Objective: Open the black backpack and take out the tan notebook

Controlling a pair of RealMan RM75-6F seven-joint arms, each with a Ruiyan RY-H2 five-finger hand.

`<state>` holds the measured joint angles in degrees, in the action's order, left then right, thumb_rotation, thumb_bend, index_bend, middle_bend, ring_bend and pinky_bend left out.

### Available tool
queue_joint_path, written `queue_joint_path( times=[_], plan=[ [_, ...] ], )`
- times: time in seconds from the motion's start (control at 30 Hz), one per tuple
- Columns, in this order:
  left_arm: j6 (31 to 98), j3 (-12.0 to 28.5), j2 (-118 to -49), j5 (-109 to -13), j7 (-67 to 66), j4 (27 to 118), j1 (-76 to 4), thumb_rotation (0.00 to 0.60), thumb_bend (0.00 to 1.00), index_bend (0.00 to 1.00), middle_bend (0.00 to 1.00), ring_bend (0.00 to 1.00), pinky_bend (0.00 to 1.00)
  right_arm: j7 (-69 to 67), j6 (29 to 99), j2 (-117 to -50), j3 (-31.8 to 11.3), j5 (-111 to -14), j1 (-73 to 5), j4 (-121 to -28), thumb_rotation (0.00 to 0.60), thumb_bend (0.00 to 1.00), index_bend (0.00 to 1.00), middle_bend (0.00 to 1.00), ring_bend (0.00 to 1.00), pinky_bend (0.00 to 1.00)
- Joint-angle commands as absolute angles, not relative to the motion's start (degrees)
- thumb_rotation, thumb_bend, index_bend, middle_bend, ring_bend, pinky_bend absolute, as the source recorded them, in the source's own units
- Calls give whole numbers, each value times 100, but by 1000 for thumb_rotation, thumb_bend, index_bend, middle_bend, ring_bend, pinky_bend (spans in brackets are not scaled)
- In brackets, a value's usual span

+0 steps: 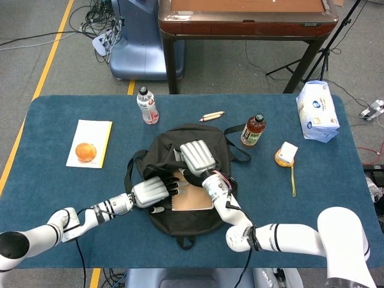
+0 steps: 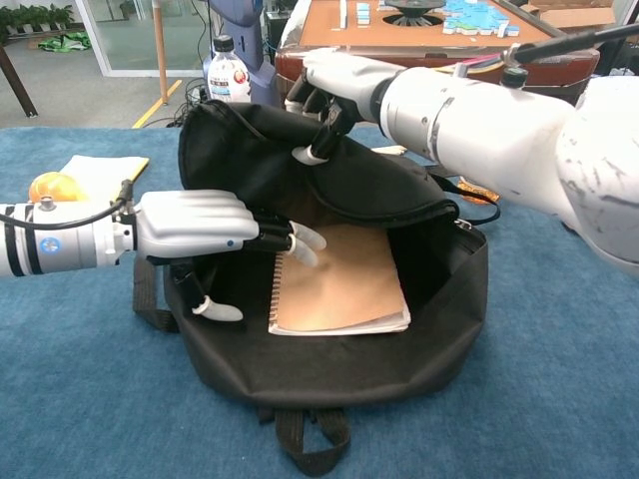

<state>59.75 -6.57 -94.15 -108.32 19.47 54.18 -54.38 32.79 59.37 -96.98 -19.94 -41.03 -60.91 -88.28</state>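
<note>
Black backpack (image 2: pixel 329 369) lying open on blue worktop (image 1: pixel 54 186), mouth toward me. Tan notebook (image 2: pixel 339 279) flat inside, spiral edge on my left, mostly exposed. My right hand (image 2: pixel 324 95) pinching upper flap of bag, holding it raised above notebook. My left hand (image 2: pixel 200 230) at opening, fingers (image 2: pixel 300 239) extended and spread over notebook's spiral edge, holding nothing; contact with cover I cannot tell. Thumb hangs down beside bag's left wall. Orange (image 1: pixel 86 150) on yellow pad (image 1: pixel 96 129) far left, two bottles behind bag.
</note>
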Motion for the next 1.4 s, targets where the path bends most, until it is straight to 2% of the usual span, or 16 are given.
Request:
queue_joint_path(
  times=[0.03, 0.6, 1.4],
  plan=[
    [6004, -705, -9551, -10822, 2001, 5196, -5483, 600, 241, 158, 64, 96, 125, 3269, 5930, -9691, -1986, -4109, -6092, -8837, 600, 428, 698, 608, 474, 424],
    [6623, -959, -10490, -10900, 2393, 3575, -5431, 600, 241, 150, 65, 95, 125, 3313, 5945, -9645, -1916, -4055, -6103, -8873, 600, 428, 698, 608, 474, 423],
    [6885, -1007, -11265, -10619, 3067, 2656, -5360, 600, 240, 128, 61, 76, 125, 3420, 5998, -9682, -1926, -3951, -6180, -8834, 600, 428, 698, 606, 474, 428]
  ],
)
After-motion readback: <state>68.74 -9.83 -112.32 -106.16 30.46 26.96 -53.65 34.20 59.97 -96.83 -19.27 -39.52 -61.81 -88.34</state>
